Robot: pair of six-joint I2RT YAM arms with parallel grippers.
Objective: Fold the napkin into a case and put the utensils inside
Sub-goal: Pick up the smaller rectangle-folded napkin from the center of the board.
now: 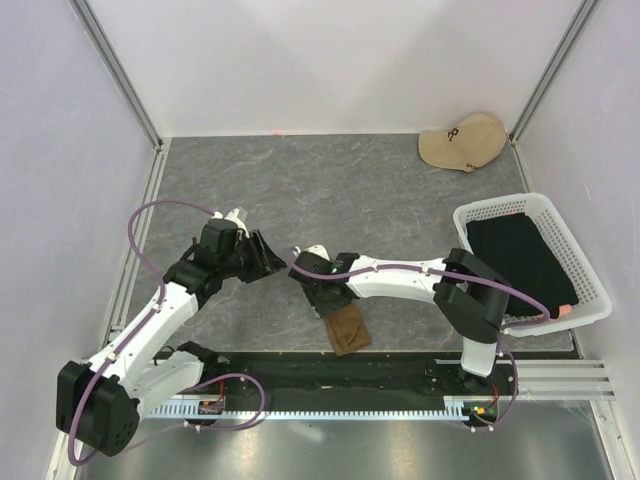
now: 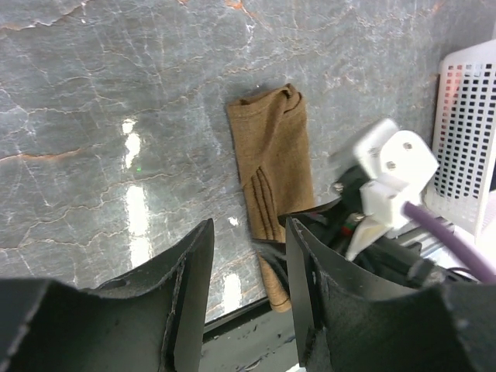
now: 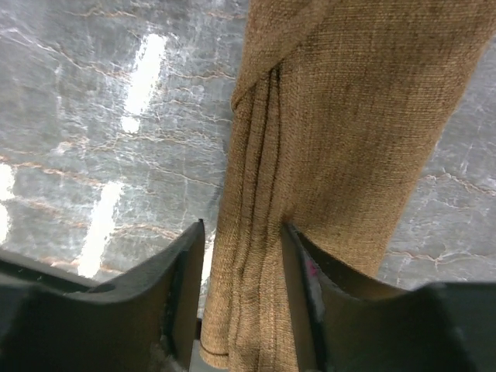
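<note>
napkin (image 1: 347, 330) is lying folded narrow at near edge of table (image 1: 400, 200), long axis running near-to-far, directly under right gripper (image 1: 318, 288), whose jaws are standing apart astride it. left gripper (image 1: 262, 255) is hovering leftward, also apart, empty.

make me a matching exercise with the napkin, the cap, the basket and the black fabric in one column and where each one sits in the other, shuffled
Things:
1. napkin
2. baseball cap
3. white mesh basket
4. black fabric

Places:
a. far right corner of the table
b. inside the basket
c. middle of the table's near edge, folded narrow
d. along the table's right edge

Pairs: 1-c, 2-a, 3-d, 4-b
</note>
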